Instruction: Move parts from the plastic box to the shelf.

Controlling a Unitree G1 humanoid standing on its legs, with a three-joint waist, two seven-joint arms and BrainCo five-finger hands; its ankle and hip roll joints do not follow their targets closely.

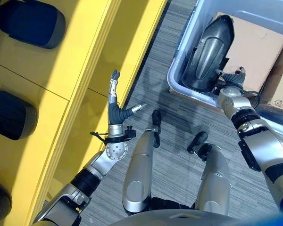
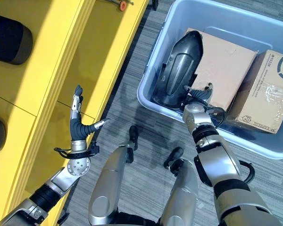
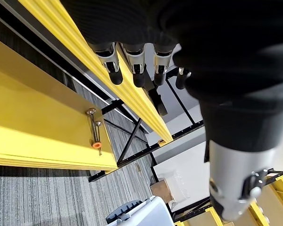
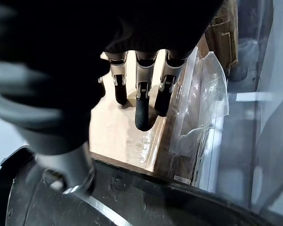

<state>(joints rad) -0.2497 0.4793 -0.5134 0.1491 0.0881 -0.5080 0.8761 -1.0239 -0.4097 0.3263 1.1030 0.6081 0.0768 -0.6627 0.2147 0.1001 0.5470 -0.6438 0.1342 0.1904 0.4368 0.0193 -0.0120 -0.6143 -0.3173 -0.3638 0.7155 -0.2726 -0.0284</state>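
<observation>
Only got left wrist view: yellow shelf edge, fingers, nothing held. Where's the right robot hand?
Observer: The right robot hand is in the plastic box, at the lower end of the dark curved part.
Operator: Gripping it?
Observer: No. In the right wrist view its fingers are straight, reaching past the part's rim, with the tips by a cardboard box.
Operator: Anything on the shelf yet?
Observer: Yes, dark rounded parts sit on the yellow shelf.
</observation>
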